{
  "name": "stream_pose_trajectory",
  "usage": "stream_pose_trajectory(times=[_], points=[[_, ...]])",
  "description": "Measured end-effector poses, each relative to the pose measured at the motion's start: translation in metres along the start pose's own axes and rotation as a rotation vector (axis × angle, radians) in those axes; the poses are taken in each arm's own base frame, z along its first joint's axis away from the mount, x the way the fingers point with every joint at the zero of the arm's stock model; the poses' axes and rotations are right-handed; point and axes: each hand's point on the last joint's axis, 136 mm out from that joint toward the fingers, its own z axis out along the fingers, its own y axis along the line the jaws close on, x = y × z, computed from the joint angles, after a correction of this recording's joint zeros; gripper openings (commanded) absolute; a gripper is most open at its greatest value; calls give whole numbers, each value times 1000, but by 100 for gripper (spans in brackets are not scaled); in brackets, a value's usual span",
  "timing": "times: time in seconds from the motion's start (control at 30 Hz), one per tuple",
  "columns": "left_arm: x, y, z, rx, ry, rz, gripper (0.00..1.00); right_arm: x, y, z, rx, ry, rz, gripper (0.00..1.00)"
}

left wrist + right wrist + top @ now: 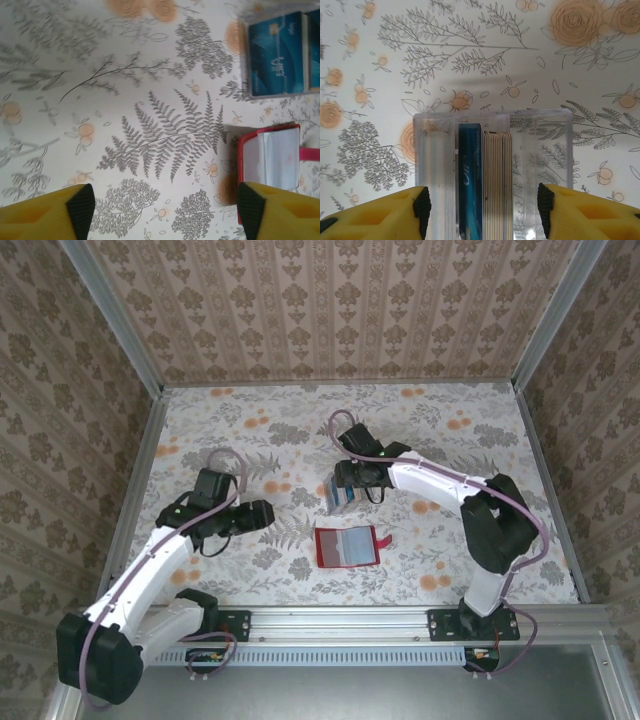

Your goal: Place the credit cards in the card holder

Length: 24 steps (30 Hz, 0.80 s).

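The wallet [347, 546] lies open and flat on the table [250, 420], at lower centre of the top view. Its long axis runs left to right and its strap [384, 539] points right. Near above it, not touching, stands a clear box [343, 498] holding the cards [470, 190]. They stand on edge, packed side by side. In the right wrist view their edges run from top to bottom of the frame, a blue one among pale ones.

The right gripper [482, 210] hangs over the box, fingers apart, one at either side of the cards. Whether they touch the box I cannot tell.

The left gripper [165, 207] is over bare table left of the wallet, fingers wide apart and holding nothing.
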Motion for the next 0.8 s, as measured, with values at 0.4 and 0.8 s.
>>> stream_pose_trajectory(times=[0.4, 0.8], points=[[-15, 11, -14, 39, 24, -136, 100, 19, 23, 9, -131, 107, 14, 57], [-6, 5, 0, 129, 51, -201, 98, 25, 42, 8, -251, 132, 42, 41]])
